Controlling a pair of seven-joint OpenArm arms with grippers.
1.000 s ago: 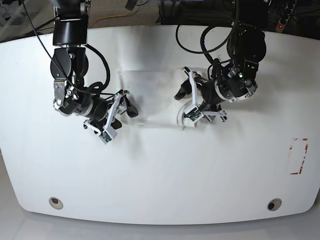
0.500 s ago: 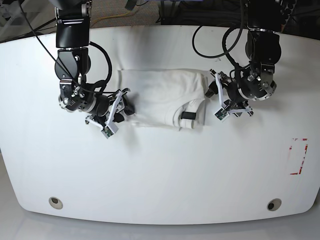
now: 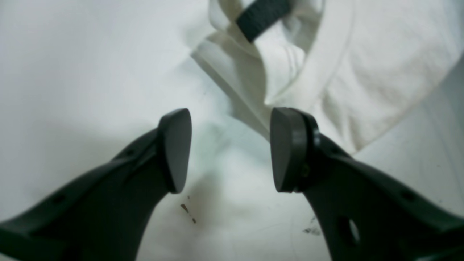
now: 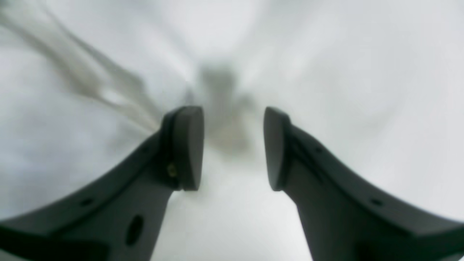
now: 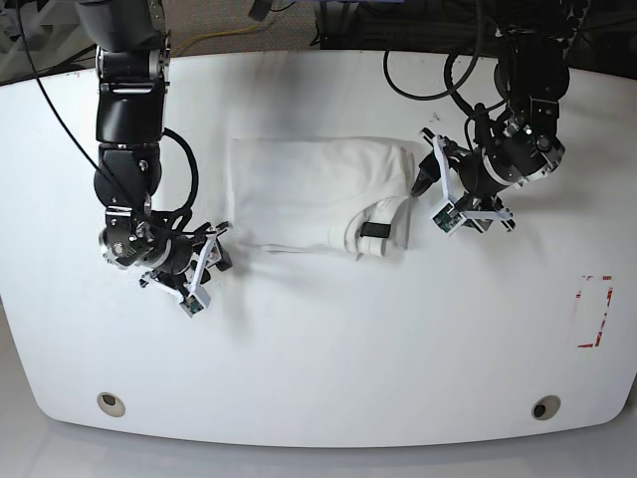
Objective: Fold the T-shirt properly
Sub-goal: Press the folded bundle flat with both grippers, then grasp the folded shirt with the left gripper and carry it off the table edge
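White T-shirt [image 5: 318,194] folded on table [image 5: 318,349]; left pincer [image 3: 230,150] wide, empty; right pincer [image 4: 233,146] wide, empty.

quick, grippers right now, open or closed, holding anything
Left gripper: open, empty, beside the T-shirt collar end.
Right gripper: open, holding nothing.

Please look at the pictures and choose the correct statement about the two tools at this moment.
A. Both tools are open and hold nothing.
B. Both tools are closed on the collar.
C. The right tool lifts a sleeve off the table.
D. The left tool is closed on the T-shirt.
A: the left tool and the right tool both show a clear gap between their pads, and the T-shirt lies folded on the table, gripped by neither.
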